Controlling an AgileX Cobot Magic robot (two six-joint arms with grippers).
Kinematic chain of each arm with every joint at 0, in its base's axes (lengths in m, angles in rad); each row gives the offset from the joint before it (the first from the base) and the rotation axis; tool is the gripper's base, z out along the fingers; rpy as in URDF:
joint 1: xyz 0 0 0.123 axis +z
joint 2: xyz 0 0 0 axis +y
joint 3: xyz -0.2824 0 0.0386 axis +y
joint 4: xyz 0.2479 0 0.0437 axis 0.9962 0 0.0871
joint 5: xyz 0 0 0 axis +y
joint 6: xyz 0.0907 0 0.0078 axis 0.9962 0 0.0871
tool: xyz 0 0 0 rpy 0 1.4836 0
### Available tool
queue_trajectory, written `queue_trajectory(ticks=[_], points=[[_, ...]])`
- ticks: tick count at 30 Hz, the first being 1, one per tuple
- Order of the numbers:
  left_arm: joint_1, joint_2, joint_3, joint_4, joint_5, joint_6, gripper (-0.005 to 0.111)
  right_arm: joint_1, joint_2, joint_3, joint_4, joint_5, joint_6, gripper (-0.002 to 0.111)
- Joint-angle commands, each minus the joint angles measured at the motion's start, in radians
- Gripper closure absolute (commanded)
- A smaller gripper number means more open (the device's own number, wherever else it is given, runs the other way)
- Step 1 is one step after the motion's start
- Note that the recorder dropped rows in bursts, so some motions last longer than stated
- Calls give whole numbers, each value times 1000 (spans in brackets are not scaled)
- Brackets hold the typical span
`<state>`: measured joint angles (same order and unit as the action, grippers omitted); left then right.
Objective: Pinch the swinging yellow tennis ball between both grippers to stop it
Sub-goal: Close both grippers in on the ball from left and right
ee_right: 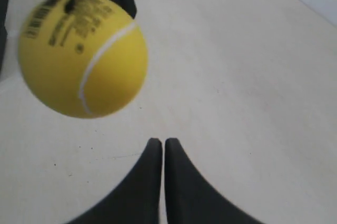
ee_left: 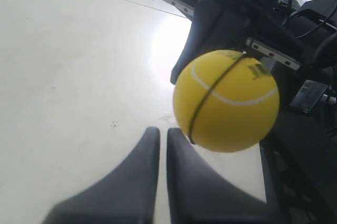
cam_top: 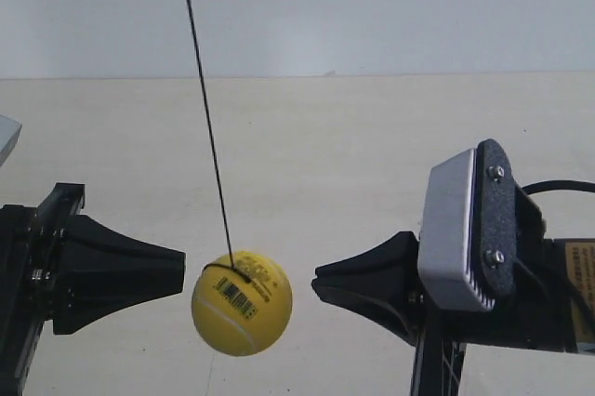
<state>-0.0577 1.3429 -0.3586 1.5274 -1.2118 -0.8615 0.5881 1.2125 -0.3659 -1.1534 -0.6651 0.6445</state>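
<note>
Over the counter [cam_top: 353, 154], your left gripper [ee_left: 162, 131] and right gripper [ee_right: 159, 141] each have their jaws pressed together, holding nothing. The yellow tennis ball [cam_top: 242, 303] hangs between the two tips, clear of both and nearer the arm at the exterior view's left. Its black string [cam_top: 206, 117] runs upward at a tilt.

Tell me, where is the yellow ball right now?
In the exterior view, the yellow tennis ball hangs on its black string between both grippers, nearer the gripper at the view's left than the gripper at the view's right.
</note>
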Motion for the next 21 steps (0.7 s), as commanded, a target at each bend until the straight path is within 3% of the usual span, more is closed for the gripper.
queue_trajectory(ticks=[1,9,15,21], points=[[-5,-9,4,6,-9,-1,102,2,-2,5,-25,-28,17,108],[-5,-9,4,6,-9,-1,102,2,-2,5,-23,-74,6,108],[-42,-9,4,0,-9,4,102,2,-2,5,-10,-98,-17,108],[-46,-9,4,-21,-9,18,102,2,-2,5,36,-19,-63,108]])
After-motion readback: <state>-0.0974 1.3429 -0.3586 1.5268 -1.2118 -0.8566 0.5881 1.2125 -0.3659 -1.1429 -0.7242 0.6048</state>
